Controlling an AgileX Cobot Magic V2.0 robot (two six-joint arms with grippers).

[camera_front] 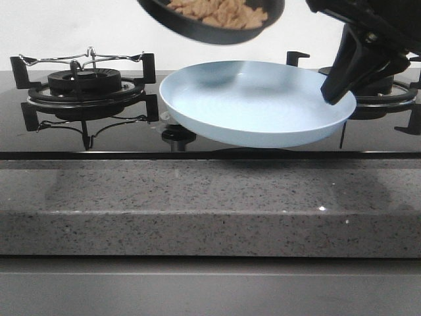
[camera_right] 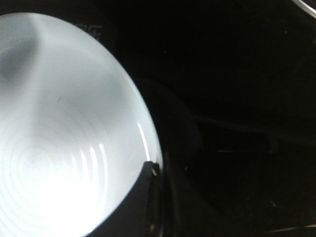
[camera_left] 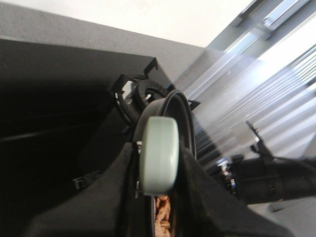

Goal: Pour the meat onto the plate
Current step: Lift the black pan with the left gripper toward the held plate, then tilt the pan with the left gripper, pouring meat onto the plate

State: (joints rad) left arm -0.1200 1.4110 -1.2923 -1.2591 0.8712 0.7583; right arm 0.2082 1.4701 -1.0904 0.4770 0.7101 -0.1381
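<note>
The right gripper clamps the plate at its 3 o'clock rim, lifted to catch. Above, at 12 o'clock, the pan, tilted, carries the meat; the left gripper grips its pale green handle.

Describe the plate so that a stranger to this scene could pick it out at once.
Start at the black glass hob with a gas burner at each side. Between the burners, held tilted above the glass by the right gripper at its rim, is the plate. It is wide, shallow, pale blue and empty, unlike the black frying pan of meat above it.
</note>
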